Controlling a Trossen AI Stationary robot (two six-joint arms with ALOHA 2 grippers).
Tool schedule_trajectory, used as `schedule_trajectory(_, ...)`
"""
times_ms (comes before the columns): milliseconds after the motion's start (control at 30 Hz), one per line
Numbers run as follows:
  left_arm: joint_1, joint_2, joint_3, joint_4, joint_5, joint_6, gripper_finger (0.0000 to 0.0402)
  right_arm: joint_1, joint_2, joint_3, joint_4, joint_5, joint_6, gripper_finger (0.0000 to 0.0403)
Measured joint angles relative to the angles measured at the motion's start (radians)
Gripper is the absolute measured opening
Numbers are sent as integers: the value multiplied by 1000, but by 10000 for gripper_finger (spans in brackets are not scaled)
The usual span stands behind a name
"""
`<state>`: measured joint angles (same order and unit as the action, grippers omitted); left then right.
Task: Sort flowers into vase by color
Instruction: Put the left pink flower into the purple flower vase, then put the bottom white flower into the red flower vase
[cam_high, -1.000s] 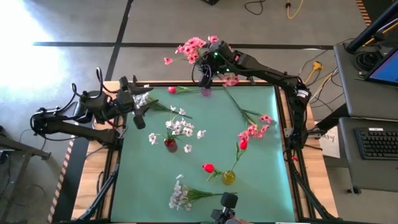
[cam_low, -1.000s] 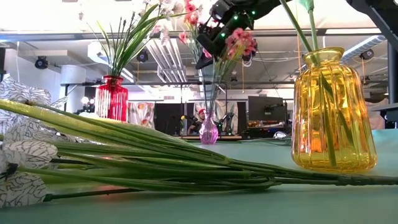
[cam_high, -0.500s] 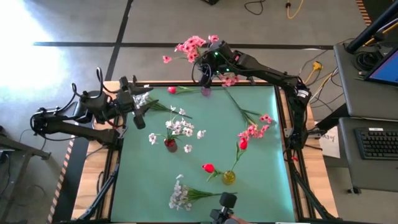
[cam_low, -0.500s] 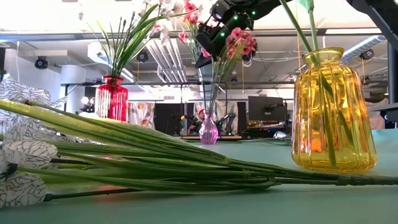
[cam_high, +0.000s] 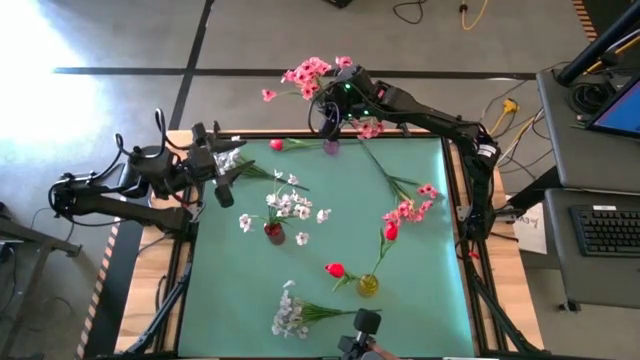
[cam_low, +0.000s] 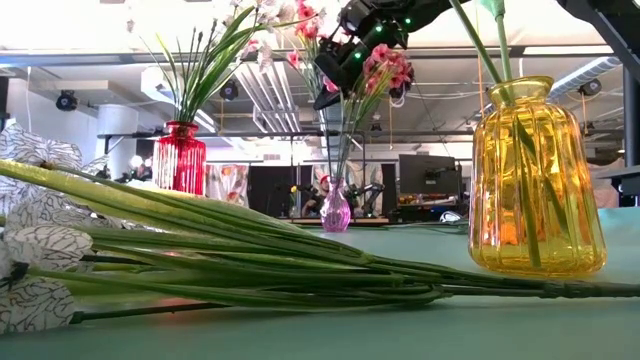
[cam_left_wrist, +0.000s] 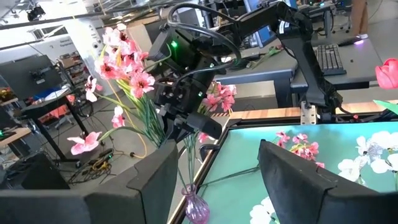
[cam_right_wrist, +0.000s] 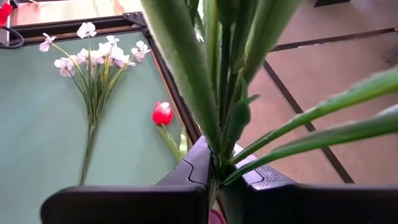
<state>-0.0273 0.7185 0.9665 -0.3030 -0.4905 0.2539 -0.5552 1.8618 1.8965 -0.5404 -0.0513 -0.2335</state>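
Note:
My right gripper (cam_high: 333, 110) is over the table's far edge, shut on a pink spray (cam_high: 310, 75) above a small purple vase (cam_high: 330, 147). My left gripper (cam_high: 228, 182) waits open at the table's left side, next to a white spray (cam_high: 245, 167). A red vase (cam_high: 273, 232) holds white blossoms. A yellow vase (cam_high: 368, 285) holds two red buds. Lying flat on the mat are a pink spray (cam_high: 410, 205), two white sprays (cam_high: 292, 315) and a red bud (cam_high: 335, 270) (cam_high: 277, 145). My right gripper pinches the pink spray's bundled green stems (cam_right_wrist: 219, 146) between its two fingers, partway down, below the leaves. In the low view the stems (cam_low: 343, 140) stand nearly upright, and their lower ends reach down into the purple vase's neck (cam_low: 335, 188).
The yellow vase (cam_low: 535, 180) and a white spray's long stems (cam_low: 250, 260) fill the near edge in the low view. A black frame rims the green mat (cam_high: 240, 290). Desks and a keyboard (cam_high: 610, 230) stand to the right of the table.
My right gripper has kept still with the pink spray, staying shut on the stems. The stems' lower ends have stayed in the purple vase.

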Motion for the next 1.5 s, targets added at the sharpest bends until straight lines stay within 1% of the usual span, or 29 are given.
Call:
schedule_trajectory(800,0,0,0,-5,0,-1,207,0,0,-1,-9,0,-22,16)
schedule_trajectory(900,0,0,0,-5,0,-1,207,0,0,-1,-10,0,-20,32)
schedule_trajectory(1167,0,0,0,-6,0,-1,207,0,0,-1,-14,0,-13,112)
schedule_trajectory(1267,0,0,0,-6,0,-1,207,0,0,-1,-14,0,-12,136)
schedule_trajectory(1500,0,0,0,-6,0,-1,207,0,0,40,-60,1,1,168)
